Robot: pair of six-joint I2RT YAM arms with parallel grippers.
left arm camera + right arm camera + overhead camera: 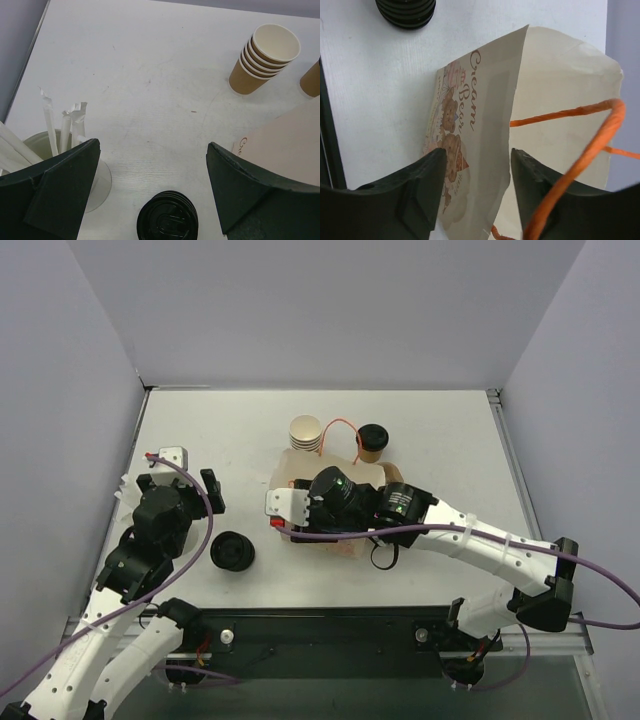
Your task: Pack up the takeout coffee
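Nearest me, a stack of black lids (232, 552) sits on the table (440, 440). My left claw (152, 165) hovers close by, fingers apart, holding nothing. My right claw (475, 165) is spread too, straddling an edge of the open paper bag (560, 85) with orange handles (617, 112). Just beyond the bag the takeout coffee (373, 440) stands upright, a small tan cup capped with a black lid, near the nested cups (306, 432).

A robotics lab test cell: a white surface (440, 440) boxed in by plain lavender panels (320, 310), a left arm (130, 570) and right arm (480, 545) bolted to a black rail (330, 625) at its near edge, trailing purple cables (600, 583).
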